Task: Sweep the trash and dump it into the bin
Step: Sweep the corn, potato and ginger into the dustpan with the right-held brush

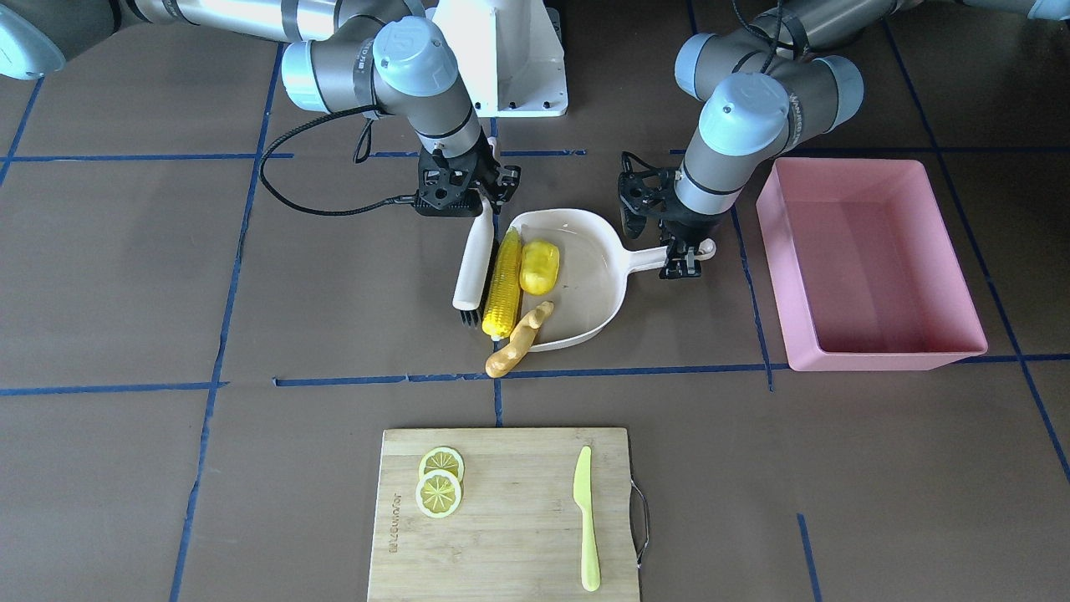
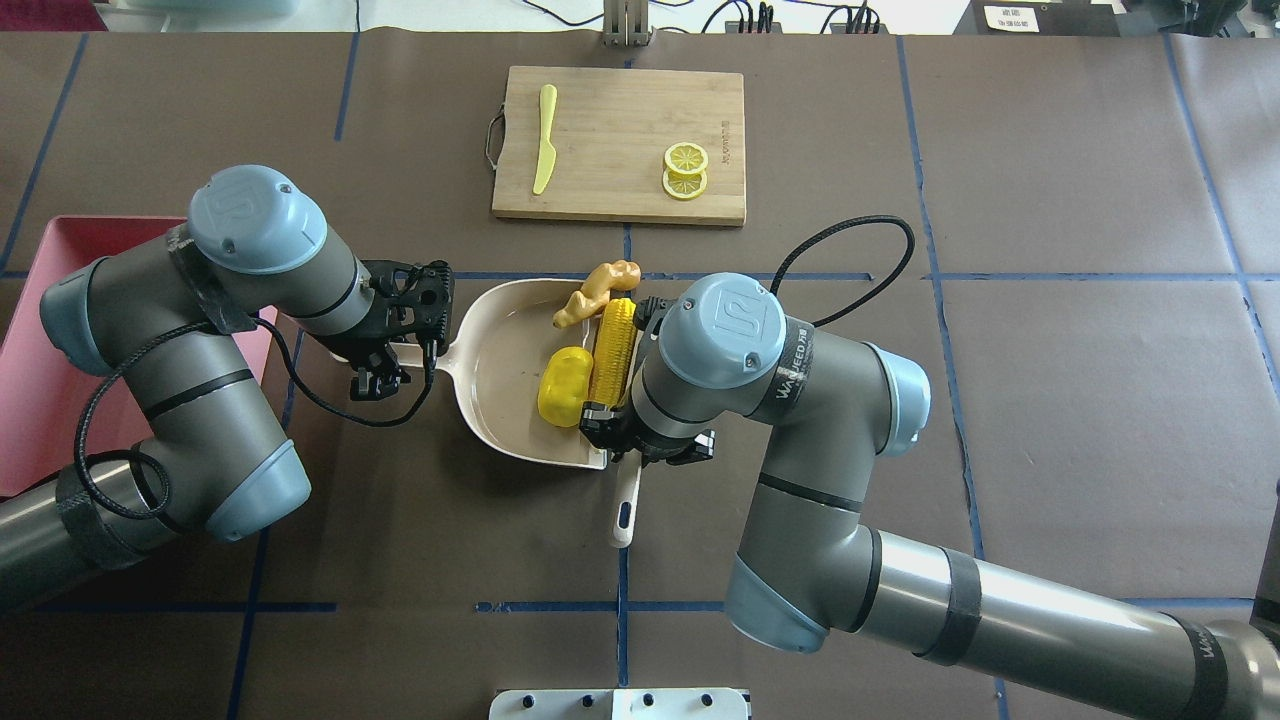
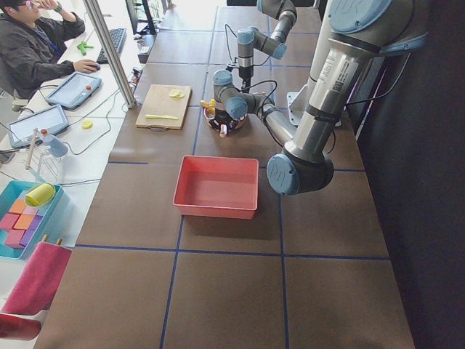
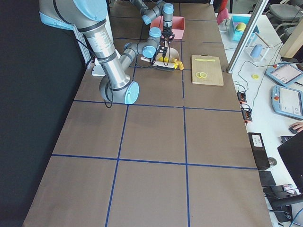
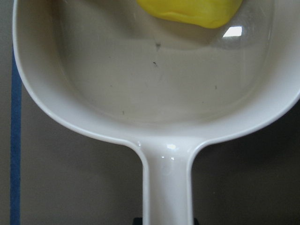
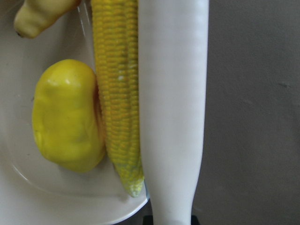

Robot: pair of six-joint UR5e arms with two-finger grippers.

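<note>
The cream dustpan lies on the table. My left gripper is shut on its handle. My right gripper is shut on a white brush, which lies against the corn cob at the pan's mouth. The rounded yellow lump sits inside the pan beside the corn. The ginger root lies across the pan's lip, partly on the table. The pink bin stands open beyond the pan's handle, on my left side. The right wrist view shows the brush, corn and lump close together.
A bamboo cutting board lies across the table from me, with two lemon slices and a pale green knife on it. The white robot base is behind the pan. A black cable loops by my right wrist.
</note>
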